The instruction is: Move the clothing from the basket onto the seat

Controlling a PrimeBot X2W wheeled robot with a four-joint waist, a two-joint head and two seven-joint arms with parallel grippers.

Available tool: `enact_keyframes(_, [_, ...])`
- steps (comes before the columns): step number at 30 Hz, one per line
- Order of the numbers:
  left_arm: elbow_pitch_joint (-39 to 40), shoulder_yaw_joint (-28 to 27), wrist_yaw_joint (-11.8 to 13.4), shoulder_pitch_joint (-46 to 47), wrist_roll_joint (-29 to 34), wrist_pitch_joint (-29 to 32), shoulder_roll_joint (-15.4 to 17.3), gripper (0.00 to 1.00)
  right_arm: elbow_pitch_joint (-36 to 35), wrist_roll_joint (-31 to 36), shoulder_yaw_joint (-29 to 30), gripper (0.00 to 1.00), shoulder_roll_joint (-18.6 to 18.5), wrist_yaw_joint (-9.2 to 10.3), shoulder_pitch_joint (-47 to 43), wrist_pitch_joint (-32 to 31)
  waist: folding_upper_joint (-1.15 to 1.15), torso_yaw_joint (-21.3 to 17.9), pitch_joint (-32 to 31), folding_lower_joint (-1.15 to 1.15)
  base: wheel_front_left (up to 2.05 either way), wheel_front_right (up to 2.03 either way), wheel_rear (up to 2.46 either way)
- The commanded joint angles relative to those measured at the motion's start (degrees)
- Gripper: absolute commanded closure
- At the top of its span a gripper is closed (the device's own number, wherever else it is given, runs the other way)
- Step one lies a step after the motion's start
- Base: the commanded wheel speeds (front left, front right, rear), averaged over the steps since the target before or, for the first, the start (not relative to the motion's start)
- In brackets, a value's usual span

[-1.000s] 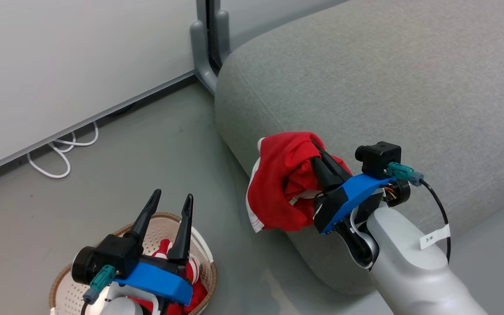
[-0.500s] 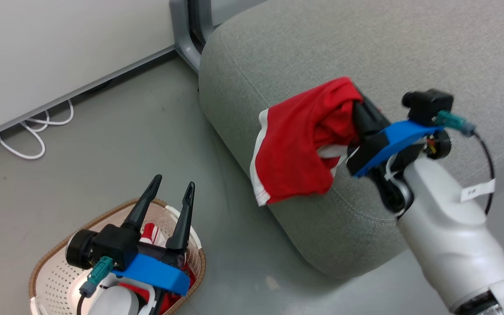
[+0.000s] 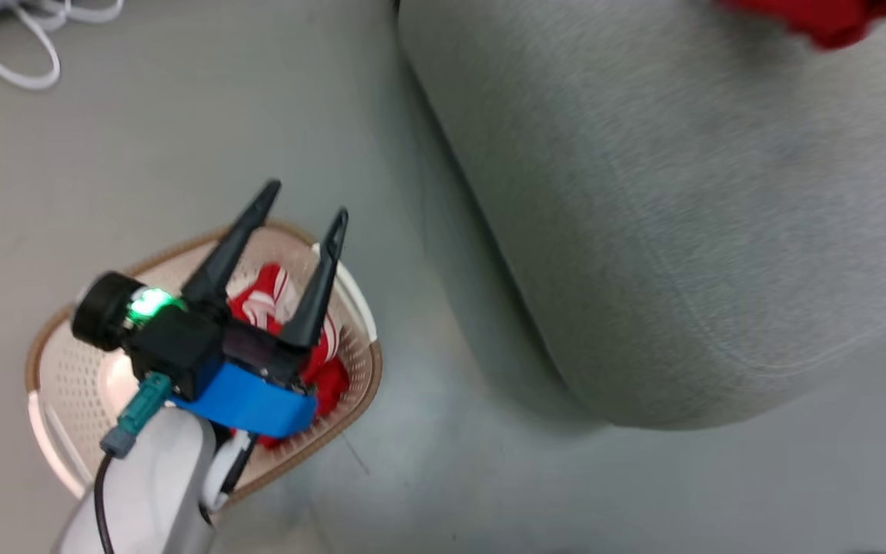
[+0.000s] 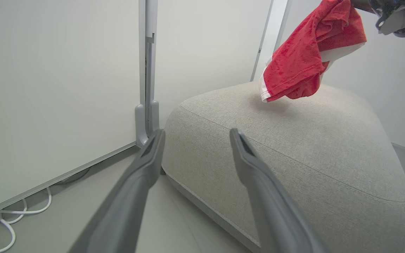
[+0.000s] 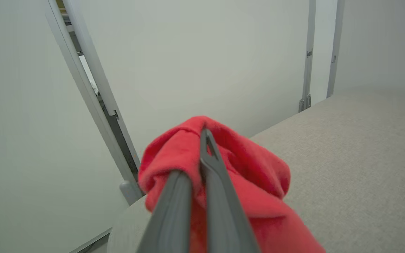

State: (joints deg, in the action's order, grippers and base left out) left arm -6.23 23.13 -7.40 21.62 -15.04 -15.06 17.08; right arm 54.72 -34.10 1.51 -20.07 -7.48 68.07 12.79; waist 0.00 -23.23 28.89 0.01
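Pinching red clothing point(image 5: 258, 182), right fingers point(image 5: 220, 211) together

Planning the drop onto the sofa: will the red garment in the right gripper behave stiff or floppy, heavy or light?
Probably floppy: the red garment hangs in loose folds from the right gripper. Likely light, since a small pinch carries it all. Released, it should slump onto the seat and stay, not roll.

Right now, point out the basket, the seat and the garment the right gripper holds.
basket point(image 3: 66, 385), head view, bare perforated wall
seat point(image 4: 311, 151), left wrist view, cushion top
held garment point(image 4: 294, 63), left wrist view, hanging red cloth
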Motion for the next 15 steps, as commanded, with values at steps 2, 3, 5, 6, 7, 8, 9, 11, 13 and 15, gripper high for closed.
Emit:
enact_keyframes(2, [0.9, 0.3, -0.1, 2.0, 0.6, -0.2, 1.1, 0.00, 1.5, 0.6, 2.4, 1.00, -0.6, -0.03, 1.3, 0.9, 0.00, 4.3, 8.5, -0.01, 0.00, 0.00, 0.00])
enact_keyframes(3, [1.4, 0.5, -0.1, 2.7, 0.7, -0.2, 1.4, 0.00, 2.1, 1.0, 3.6, 1.00, -1.2, -0.02, 1.6, 1.1, 0.00, 4.7, 9.7, -0.01, 0.00, 0.00, 0.00])
enact_keyframes(5, [2.1, 0.8, -0.1, 3.9, 1.1, -0.2, 2.0, 0.00, 3.6, 1.5, 5.7, 1.00, -1.8, -0.02, 1.7, 1.7, 0.00, 5.3, 11.7, -0.01, 0.00, 0.00, 0.00])
enact_keyframes(6, [2.4, 0.9, -0.1, 4.4, 1.2, -0.2, 2.2, 0.00, 4.4, 1.9, 6.6, 1.00, -1.7, -0.03, 1.5, 1.8, 0.00, 5.5, 12.5, -0.01, 0.00, 0.00, 0.00])
enact_keyframes(7, [2.6, 1.1, -0.1, 4.8, 1.2, -0.2, 2.5, 0.00, 5.1, 2.0, 7.6, 1.00, -1.5, -0.03, 1.2, 2.0, 0.00, 5.7, 13.4, -0.01, 0.00, 0.00, 0.00])
enact_keyframes(8, [2.9, 1.2, -0.1, 5.2, 1.4, -0.2, 2.7, 0.00, 5.8, 2.1, 8.5, 1.00, -1.1, -0.03, 0.9, 2.1, 0.00, 5.8, 14.0, -0.01, 0.00, 0.00, 0.00])
enact_keyframes(9, [3.1, 1.3, -0.1, 5.6, 1.5, -0.2, 2.8, 0.00, 6.5, 2.5, 9.2, 1.00, -0.9, -0.02, 0.6, 2.2, 0.00, 6.0, 14.6, -0.01, 0.00, 0.00, 0.00])
enact_keyframes(11, [3.5, 1.5, -0.1, 6.2, 1.5, -0.2, 3.0, 0.00, 7.5, 3.3, 10.2, 1.00, -0.4, -0.02, 0.1, 2.3, 0.00, 6.1, 15.5, -0.01, 0.00, 0.00, 0.00])
enact_keyframes(13, [3.8, 1.7, -0.1, 6.5, 1.6, -0.2, 3.2, 0.00, 8.4, 4.3, 11.1, 1.00, 0.2, -0.02, -0.1, 2.4, 0.00, 6.2, 16.0, -0.01, 0.00, 0.00, 0.00])
enact_keyframes(15, [3.8, 1.7, -0.1, 6.7, 1.6, -0.2, 3.4, 0.00, 8.6, 5.1, 12.0, 1.00, 0.6, -0.02, -0.2, 2.4, 0.00, 6.3, 16.3, -0.01, 0.00, 0.00, 0.00])
